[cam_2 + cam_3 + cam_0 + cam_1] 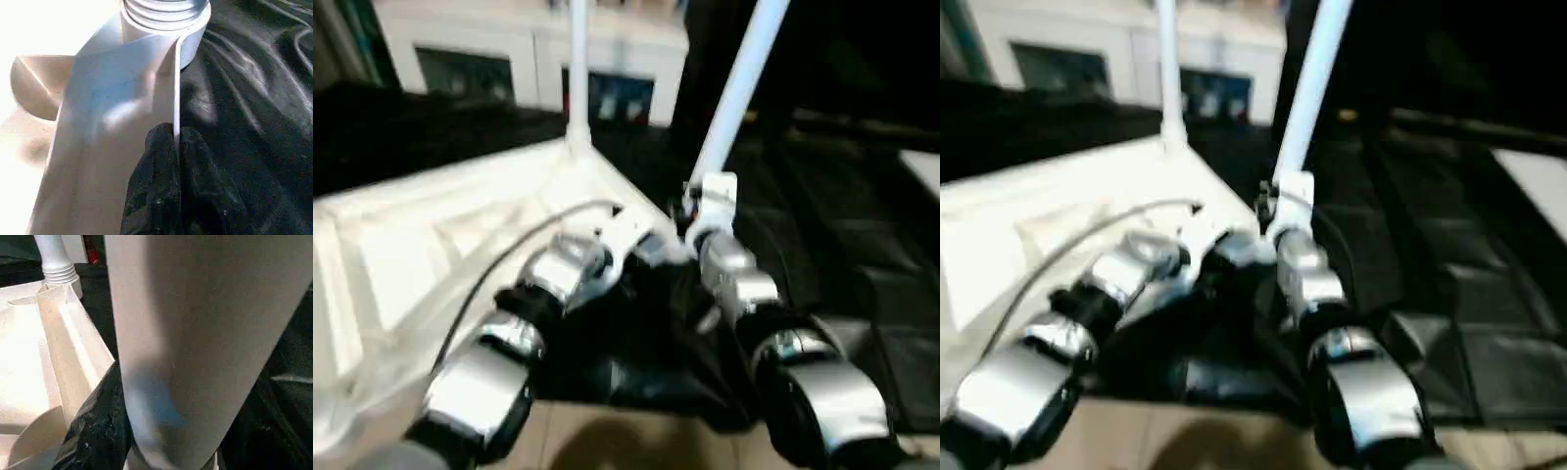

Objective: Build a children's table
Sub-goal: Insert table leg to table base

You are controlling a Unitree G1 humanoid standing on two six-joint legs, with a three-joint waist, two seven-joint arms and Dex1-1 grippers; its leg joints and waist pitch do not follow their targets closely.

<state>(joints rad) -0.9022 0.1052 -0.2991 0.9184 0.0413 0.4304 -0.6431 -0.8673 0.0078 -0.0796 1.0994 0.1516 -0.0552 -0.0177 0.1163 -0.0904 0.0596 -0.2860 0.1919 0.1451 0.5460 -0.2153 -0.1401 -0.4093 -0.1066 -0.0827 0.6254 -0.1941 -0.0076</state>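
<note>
On the black-covered work table our white plastic tabletop lies ribbed side up; our left gripper pinches its thin rim; our right gripper, closed, clasps a tapered white leg; we should steady, align, then seat it.

Open black cloth lies clear off the overturned children's table beside its near corner. Two white legs bar the way there — one upright in the far corner socket, one slanting in the right gripper.
</note>
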